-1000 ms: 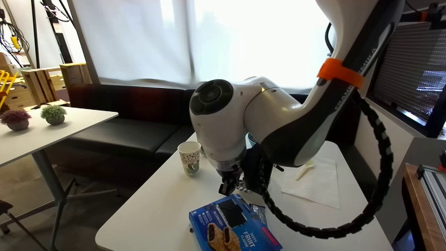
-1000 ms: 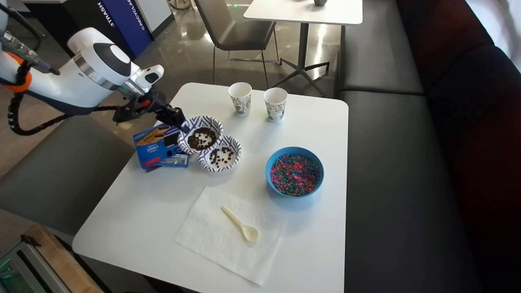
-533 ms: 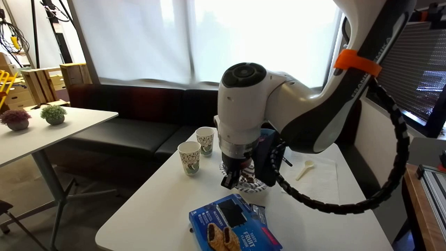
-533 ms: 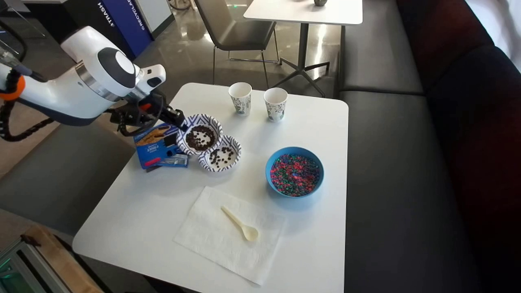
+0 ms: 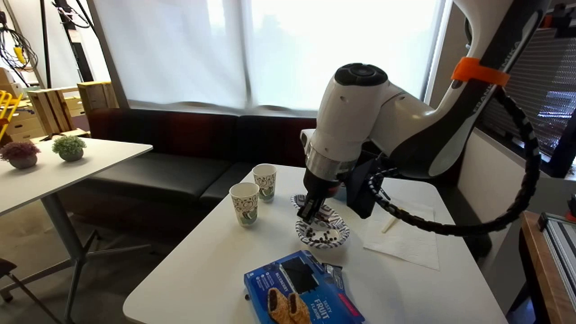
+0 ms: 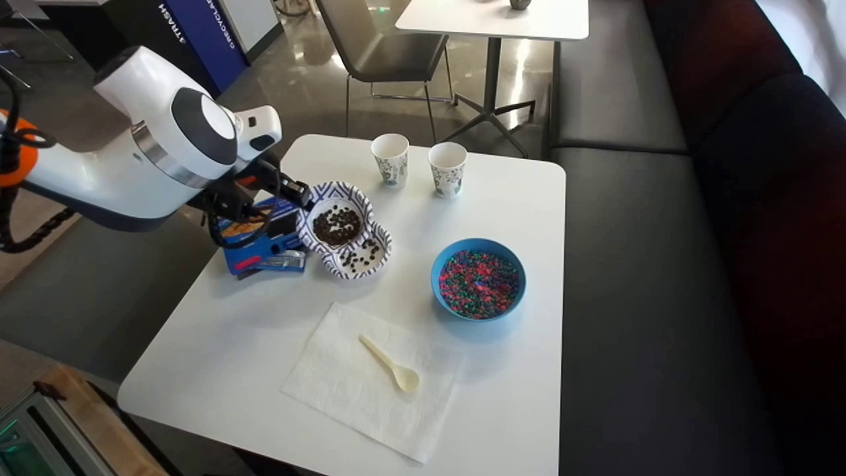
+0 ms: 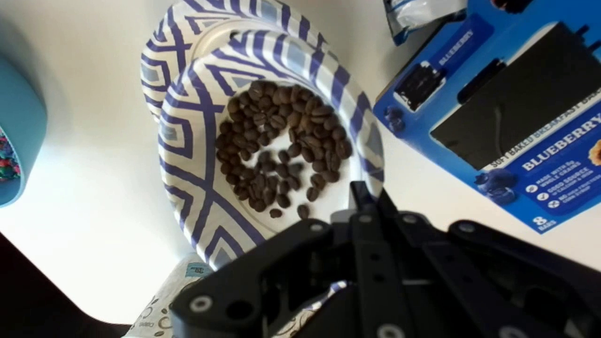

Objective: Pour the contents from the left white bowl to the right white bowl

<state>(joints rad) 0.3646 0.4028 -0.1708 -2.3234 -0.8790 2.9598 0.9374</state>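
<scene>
Fingers (image 7: 369, 234) held the left white bowl (image 7: 199, 180) by its rim.
It partly overhung the right white bowl (image 7: 162, 65), perhaps touching.

On the table (image 6: 244, 344) are one blue bowl (image 6: 479, 244), one white bowl (image 6: 381, 258), two cups (image 6: 390, 162) (image 6: 448, 170), one spoon (image 6: 404, 377), one napkin (image 6: 330, 370), one box (image 5: 299, 288) and one wrapper (image 5: 334, 274); above it is a second white bowl (image 7: 197, 178), which makes three bowls. Apart from it, one other table (image 5: 103, 157) bears two plants (image 5: 22, 157) (image 5: 69, 150).
</scene>
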